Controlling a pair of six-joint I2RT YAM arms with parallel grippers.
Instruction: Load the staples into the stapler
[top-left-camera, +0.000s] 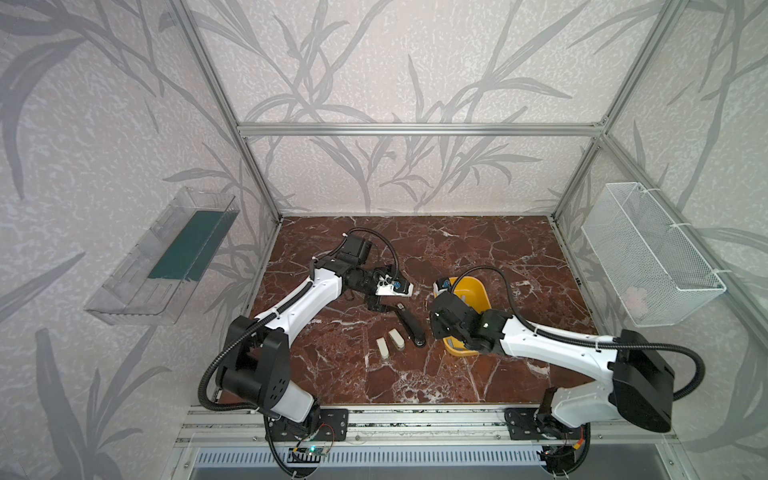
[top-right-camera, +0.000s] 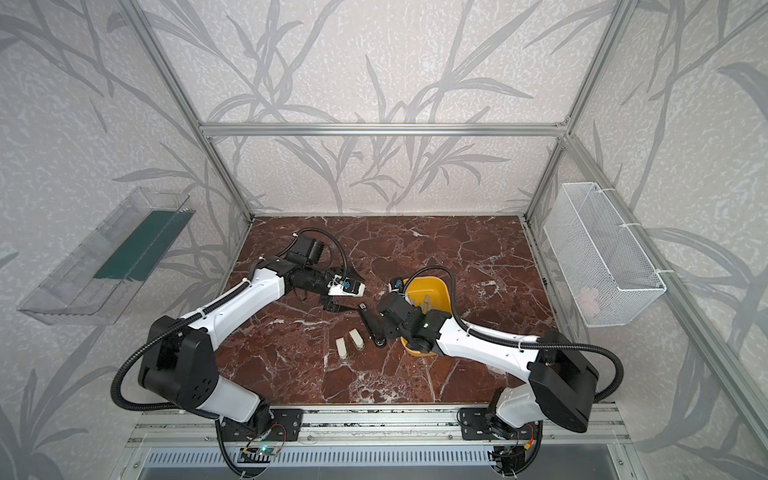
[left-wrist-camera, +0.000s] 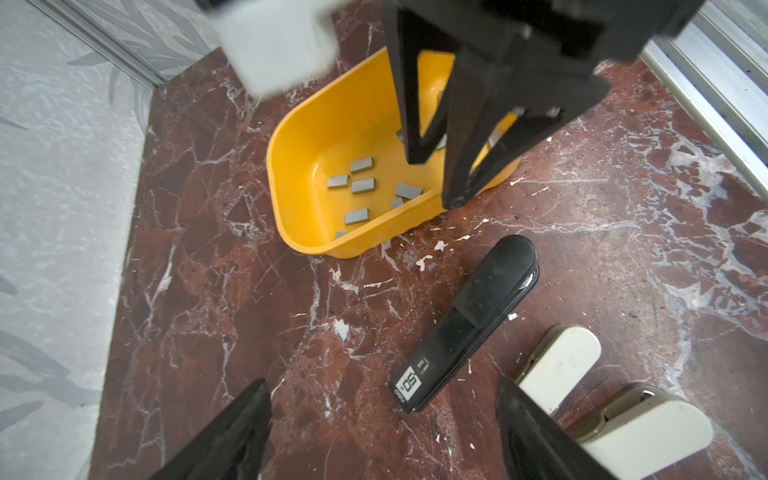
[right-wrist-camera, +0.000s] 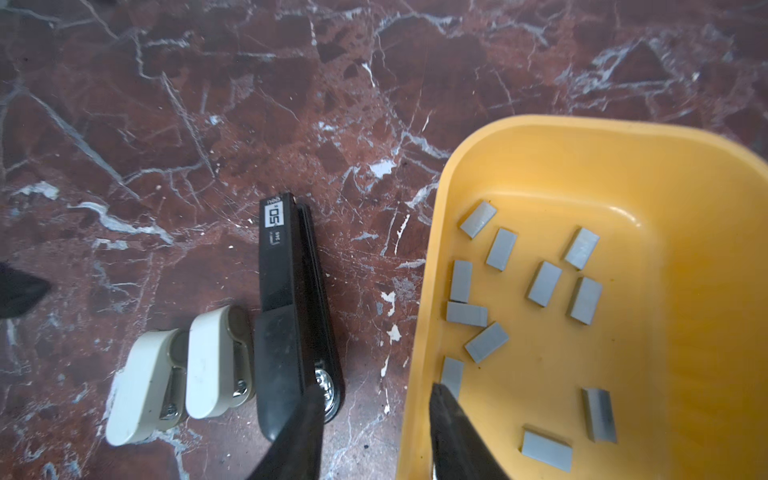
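Observation:
The black stapler (top-left-camera: 409, 322) (top-right-camera: 372, 326) (left-wrist-camera: 469, 320) (right-wrist-camera: 286, 316) lies closed on the marble table. Several grey staples (left-wrist-camera: 359, 185) (right-wrist-camera: 544, 282) lie loose in the yellow tray (top-left-camera: 482, 286) (top-right-camera: 436, 286) (left-wrist-camera: 299, 166) (right-wrist-camera: 685, 249) right of it. My right gripper (right-wrist-camera: 376, 411) (left-wrist-camera: 436, 183) is open and empty. One finger hangs over the stapler's hinge end, the other over the tray's rim. My left gripper (left-wrist-camera: 382, 432) (top-left-camera: 376, 301) is wide open and empty, hovering just beyond the stapler's labelled tip.
Two cream mini staplers (top-left-camera: 390, 343) (top-right-camera: 349, 343) (left-wrist-camera: 557, 365) (right-wrist-camera: 208, 365) lie side by side against the black stapler's left. A white wire basket (top-left-camera: 652, 253) hangs on the right wall and a clear plastic shelf (top-left-camera: 162, 257) on the left wall.

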